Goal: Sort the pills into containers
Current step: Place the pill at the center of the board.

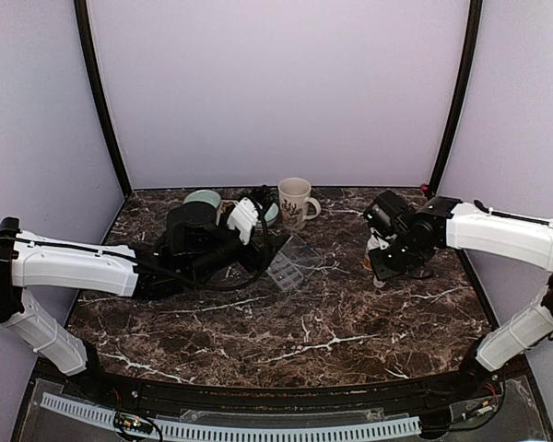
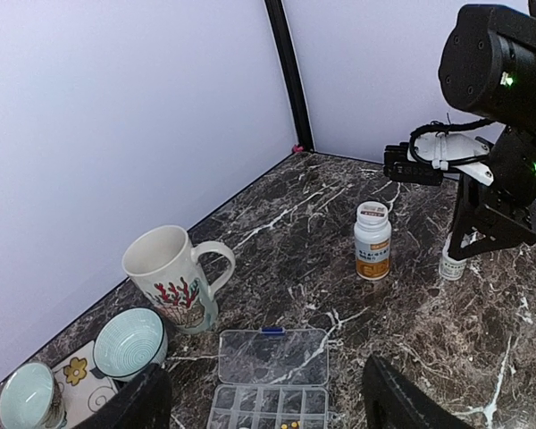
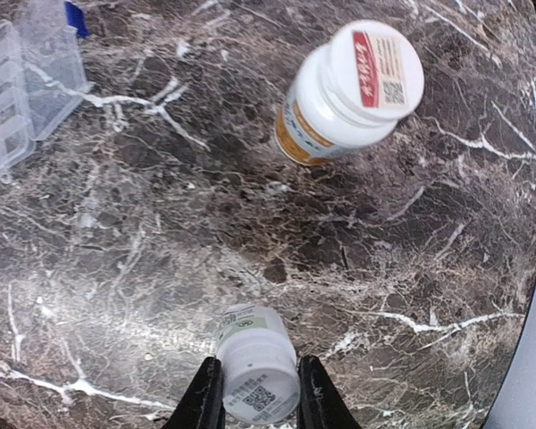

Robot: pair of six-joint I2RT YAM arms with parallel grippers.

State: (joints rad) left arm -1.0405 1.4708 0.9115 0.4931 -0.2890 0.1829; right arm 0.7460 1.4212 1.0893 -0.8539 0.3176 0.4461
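Note:
The clear organiser box [image 2: 270, 407] lies open, its lid [image 2: 273, 356] flat on the marble. Small yellow pills [image 2: 290, 425] sit in one compartment at the bottom edge of the left wrist view. My left gripper [image 2: 266, 371] hangs open above the box, one finger on each side and nothing between them; from above it [image 1: 261, 247] sits just left of the box [image 1: 290, 262]. My right gripper [image 3: 261, 398] is shut on a small white bottle [image 3: 255, 362], which it holds up off the table [image 1: 380, 276].
A white pill bottle with a white cap [image 2: 372, 239] stands just left of the right gripper. A white mug with a red pattern [image 2: 174, 277] and two pale green bowls [image 2: 129, 342] [image 2: 27, 396] stand at the back left, behind the box.

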